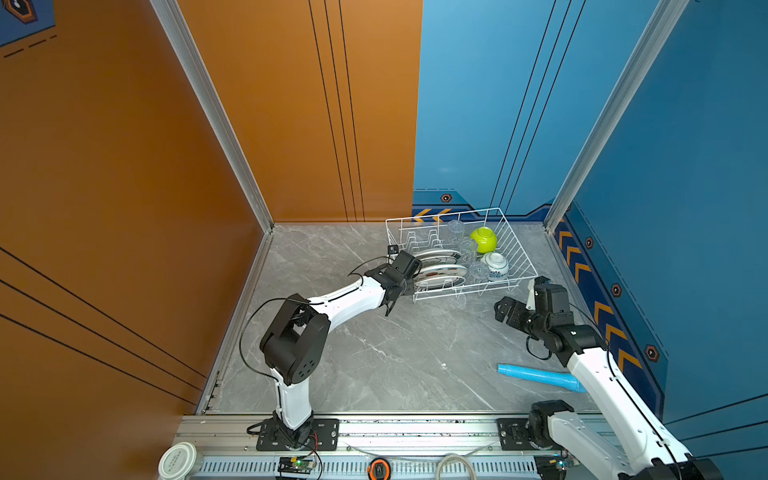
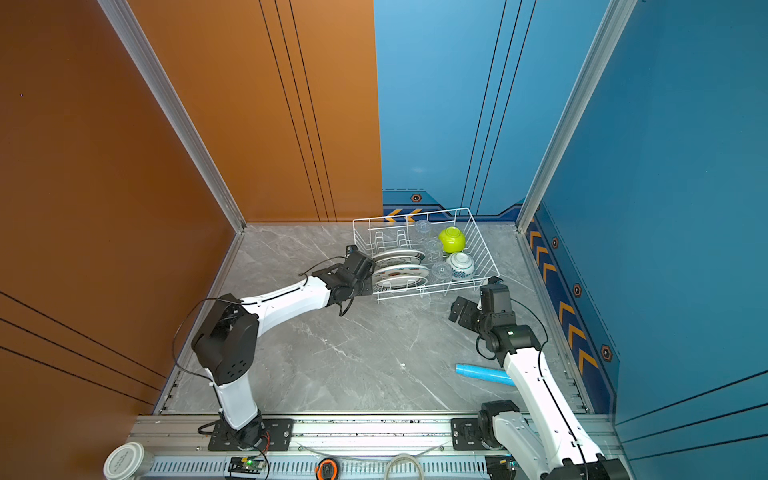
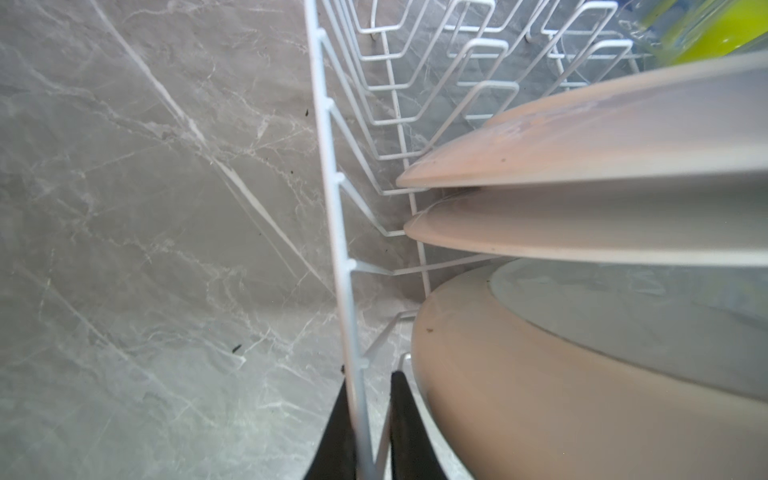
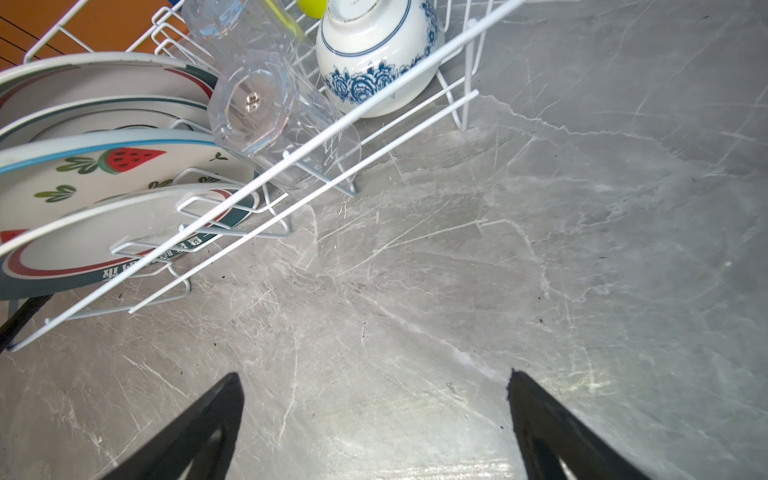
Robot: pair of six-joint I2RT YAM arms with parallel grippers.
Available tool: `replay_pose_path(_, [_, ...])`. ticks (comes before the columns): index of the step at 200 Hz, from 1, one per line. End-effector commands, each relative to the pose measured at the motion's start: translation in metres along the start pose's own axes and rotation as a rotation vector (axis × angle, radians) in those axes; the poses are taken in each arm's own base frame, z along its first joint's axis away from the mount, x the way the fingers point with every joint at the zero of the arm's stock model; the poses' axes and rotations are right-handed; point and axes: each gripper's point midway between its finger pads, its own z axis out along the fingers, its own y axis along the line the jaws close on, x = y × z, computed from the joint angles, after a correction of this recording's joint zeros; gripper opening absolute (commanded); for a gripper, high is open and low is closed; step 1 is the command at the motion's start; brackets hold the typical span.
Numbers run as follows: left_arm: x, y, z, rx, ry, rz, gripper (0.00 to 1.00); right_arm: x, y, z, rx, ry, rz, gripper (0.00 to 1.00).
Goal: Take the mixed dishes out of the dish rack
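The counter [image 1: 374, 353] is grey marble, and the rack [image 1: 517, 249] stands on it at the far side. The left claw [image 3: 369, 386] is almost closed and pinches the side wire of the rack between its two fingers; it holds no dish. The right claw [image 4: 374, 374] is fully open and empty, over bare counter just in front of the rack's near corner.

The plates [image 1: 440, 268] stand on edge in the dividers, just beside the left claw on the inner side of the wire. I judge them stiff, smooth, rather heavy and breakable; the free upper rim is the place to grip, and then the plate goes straight up out of its slot.

The green bowl [image 1: 483, 240] is well beyond the right claw, at the back. The blue bowl [image 4: 374, 58] is nearer to it and looks tipped over; its thin rim is probably the best hold.

The cups [image 4: 257, 108] lie between plates and bowls. They look light, slippery and fragile, so a soft grip across the wall is wise.
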Motion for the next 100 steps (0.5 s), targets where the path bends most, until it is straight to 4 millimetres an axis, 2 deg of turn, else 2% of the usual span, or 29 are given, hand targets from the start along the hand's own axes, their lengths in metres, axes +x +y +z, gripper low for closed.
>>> replay_pose_path(1, [0.084, 0.051, -0.012, -0.178, 0.259, 0.285, 0.03, 0.000, 0.009, -0.002, -0.014, 0.023, -0.028, 1.00])
replay_pose_path(64, [0.111, 0.057, -0.043, -0.181, 0.226, 0.336, 0.03, 0.013, 0.015, 0.007, -0.025, 0.084, -0.065, 1.00])
replay_pose_path(96, [0.109, 0.052, -0.058, -0.154, 0.188, 0.334, 0.03, 0.019, 0.025, 0.006, -0.075, 0.118, -0.051, 1.00])
replay_pose_path(100, [0.117, 0.060, -0.057, -0.168, 0.201, 0.343, 0.03, 0.019, 0.027, 0.005, -0.082, 0.120, -0.051, 1.00])
